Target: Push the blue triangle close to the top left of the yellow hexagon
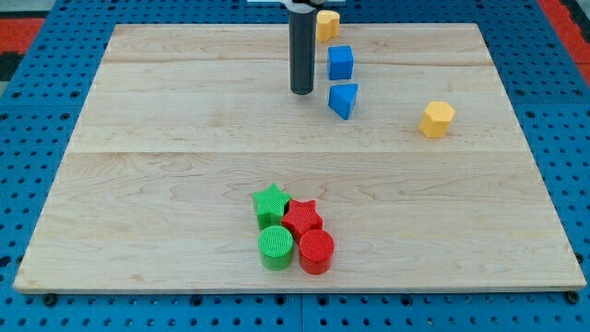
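The blue triangle (343, 100) lies on the wooden board (166, 138) in the upper middle. The yellow hexagon (438, 119) lies to its right, a clear gap away. My tip (302, 92) is the lower end of the dark rod. It stands just left of the blue triangle, with a small gap between them. A blue cube (341, 62) sits right above the triangle, to the right of the rod.
A yellow block (327, 24) lies at the view's top edge, right of the rod. Near the view's bottom middle is a tight cluster: a green star (270, 203), a red star (302, 219), a green cylinder (275, 246) and a red cylinder (316, 251).
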### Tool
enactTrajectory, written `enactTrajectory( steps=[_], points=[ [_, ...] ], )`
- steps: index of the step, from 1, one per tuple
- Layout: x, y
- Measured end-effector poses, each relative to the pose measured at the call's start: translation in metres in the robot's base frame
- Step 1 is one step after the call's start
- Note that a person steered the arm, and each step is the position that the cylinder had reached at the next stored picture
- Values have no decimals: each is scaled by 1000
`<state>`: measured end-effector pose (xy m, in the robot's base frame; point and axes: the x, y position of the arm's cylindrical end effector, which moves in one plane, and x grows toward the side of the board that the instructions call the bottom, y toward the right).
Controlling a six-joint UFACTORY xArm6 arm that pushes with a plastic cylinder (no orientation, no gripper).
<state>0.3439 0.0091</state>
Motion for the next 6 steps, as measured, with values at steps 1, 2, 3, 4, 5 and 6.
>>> enactTrajectory(
  steps=[1,2,3,4,5,6],
  points=[
    [26,60],
    [22,80],
    [14,27],
    [-1,38],
    [-5,73],
    [-4,125]
  ],
)
